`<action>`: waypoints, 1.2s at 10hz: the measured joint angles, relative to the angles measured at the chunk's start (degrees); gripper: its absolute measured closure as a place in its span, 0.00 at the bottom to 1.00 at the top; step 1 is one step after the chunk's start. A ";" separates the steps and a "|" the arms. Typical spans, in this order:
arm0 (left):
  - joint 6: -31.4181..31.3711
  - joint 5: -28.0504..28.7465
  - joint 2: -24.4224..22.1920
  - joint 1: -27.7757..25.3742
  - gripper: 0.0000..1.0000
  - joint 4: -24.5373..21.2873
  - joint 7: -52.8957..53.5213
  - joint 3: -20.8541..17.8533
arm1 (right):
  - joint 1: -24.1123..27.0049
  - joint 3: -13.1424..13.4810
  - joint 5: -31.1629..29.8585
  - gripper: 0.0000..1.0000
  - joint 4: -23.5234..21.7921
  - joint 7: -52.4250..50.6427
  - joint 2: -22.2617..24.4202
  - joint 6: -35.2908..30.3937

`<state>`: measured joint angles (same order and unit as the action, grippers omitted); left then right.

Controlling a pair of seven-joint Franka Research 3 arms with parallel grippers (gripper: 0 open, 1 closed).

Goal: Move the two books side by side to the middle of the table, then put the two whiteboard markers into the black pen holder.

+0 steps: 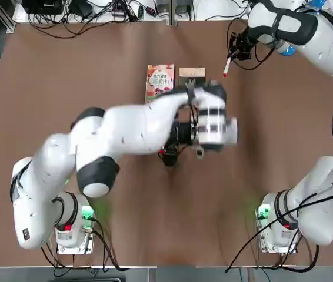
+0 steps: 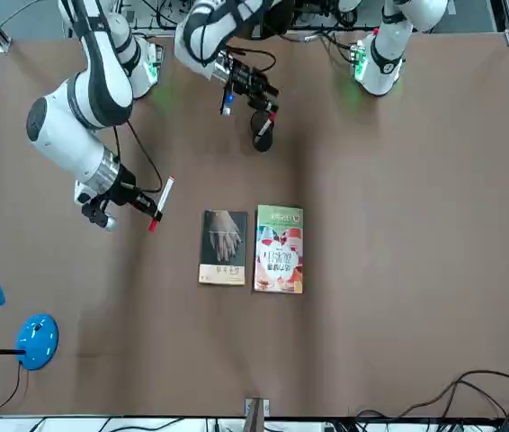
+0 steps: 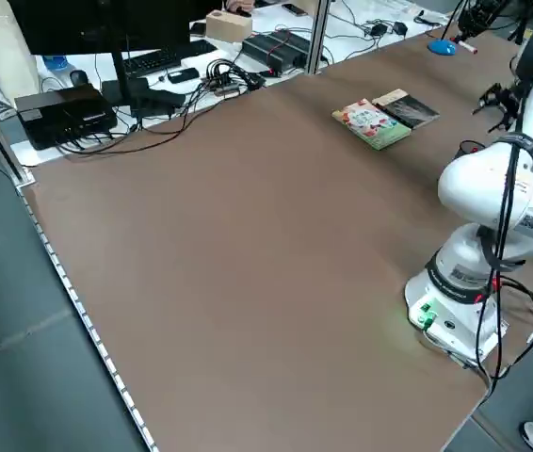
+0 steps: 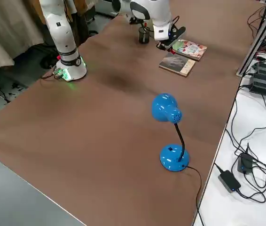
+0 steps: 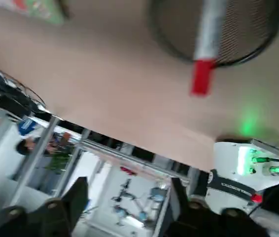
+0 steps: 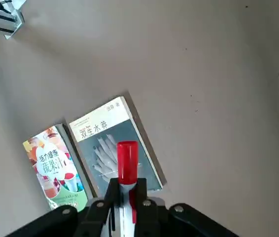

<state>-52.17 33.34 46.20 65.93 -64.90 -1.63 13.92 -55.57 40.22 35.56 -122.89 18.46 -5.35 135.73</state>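
Two books [image 2: 251, 248] lie side by side on the table [image 2: 398, 234], whole in the front view but partly hidden by the left arm from above. The left wrist view shows the left gripper [image 5: 127, 192] open near the black pen holder [image 5: 245, 32], a marker [image 5: 209, 39] at its rim; the right gripper [image 6: 125, 185] grips another marker [image 6: 127, 163].

Left arm: base at near edge of worktop [image 1: 137, 235], left of centre; links bent, reaching inward. Left gripper [image 5: 124, 207] over the middle part, fingers apart, tilted well off vertical.
Right arm: base at near edge, toward right corner; forearm extends outward. Right gripper [image 6: 124, 190] nearer the far edge than the left, tilted, fingers closed in a grip.
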 joint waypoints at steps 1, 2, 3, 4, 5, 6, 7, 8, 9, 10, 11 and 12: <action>0.04 -1.46 -3.69 -3.23 0.08 -0.03 -1.16 -0.05 | 0.00 0.01 -0.05 0.85 0.16 -0.01 -0.03 -0.02; 0.02 -2.96 -7.25 -6.48 0.06 -0.47 -1.36 -0.08 | 0.01 0.02 -0.14 0.85 0.38 -0.03 -0.06 -0.02; -0.86 -4.20 -10.80 -9.39 0.05 -2.12 -1.39 -0.11 | 0.01 0.02 -0.31 0.85 0.78 -0.40 -0.08 -0.03; -3.05 -4.90 -14.58 -11.62 0.04 -5.46 -1.45 -0.25 | 0.02 0.03 -0.47 0.85 1.34 -1.37 -0.09 -0.03; -5.94 -5.73 -18.75 -12.71 0.04 -10.35 -1.82 -1.30 | 0.04 0.08 -0.52 0.85 2.09 -2.28 -0.10 -0.32; -9.63 -6.86 -23.31 -12.91 0.04 -16.09 -2.17 -3.97 | 0.00 0.02 -0.56 0.85 2.89 -2.68 -0.10 -0.94; -13.52 -7.94 -28.22 -13.05 0.04 -21.70 -2.50 -7.54 | -0.14 -0.10 -0.56 0.85 3.66 -3.14 -0.11 -1.41; -16.84 -9.04 -33.44 -13.41 0.04 -26.58 -2.53 -11.76 | -0.53 -0.29 -0.56 0.85 4.45 -3.98 -0.10 -1.42; -19.78 -9.95 -38.52 -14.84 0.04 -30.51 -2.48 -15.16 | -1.67 -0.44 -0.56 0.85 5.71 -5.30 -0.09 -1.29; -22.57 -11.00 -42.90 -18.14 0.04 -33.25 -2.42 -16.40 | -3.53 -0.60 -0.57 0.85 6.94 -7.14 -0.08 -0.67; -25.21 -12.22 -46.32 -22.48 0.04 -34.80 -2.41 -16.57 | -5.23 -0.75 -0.57 0.85 7.42 -10.17 -0.10 0.34; -28.07 -13.41 -48.74 -26.99 0.04 -35.58 -2.43 -16.63 | -6.35 -0.90 -0.55 0.85 7.51 -14.25 -0.16 0.92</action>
<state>-80.23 19.94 -2.53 38.94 -100.48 -4.05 -2.71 -61.93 39.32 35.01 -115.38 4.22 -5.50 136.65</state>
